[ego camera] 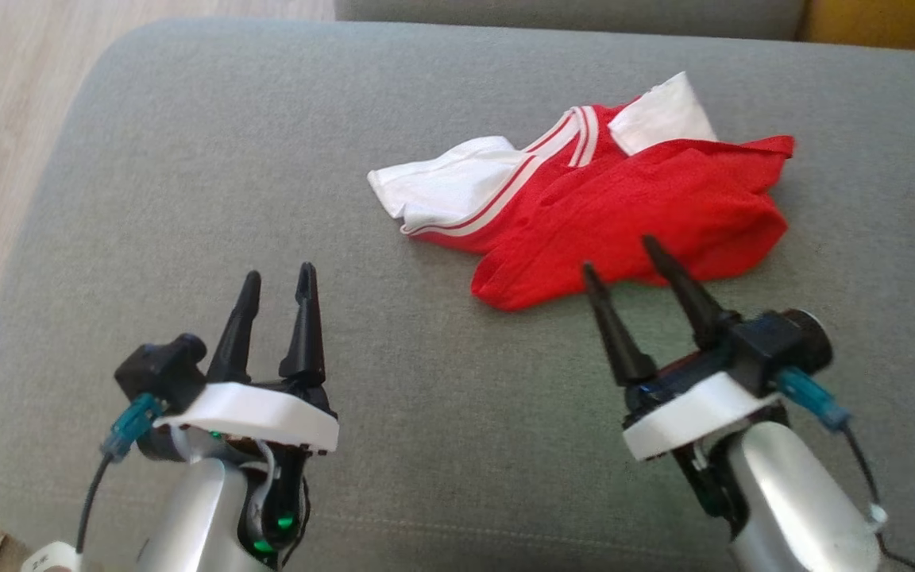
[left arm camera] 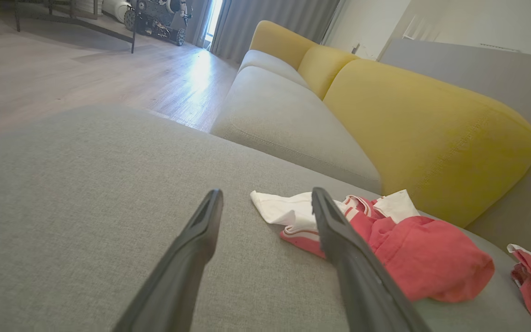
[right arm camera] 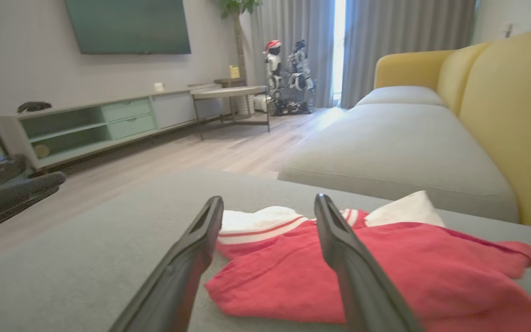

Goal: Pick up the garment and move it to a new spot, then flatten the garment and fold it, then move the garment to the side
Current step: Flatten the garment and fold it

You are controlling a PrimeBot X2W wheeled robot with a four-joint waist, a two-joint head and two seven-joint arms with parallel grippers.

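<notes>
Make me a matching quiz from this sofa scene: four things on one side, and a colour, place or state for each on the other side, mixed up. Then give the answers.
Things:
1. garment
2. left gripper
3. right gripper
4. backrest

Descriptions:
A. yellow
B. open, over bare grey cushion
C. crumpled, red and white
D. open, pointing at the garment's near edge

Pairs: 1-C, 2-B, 3-D, 4-A
</notes>
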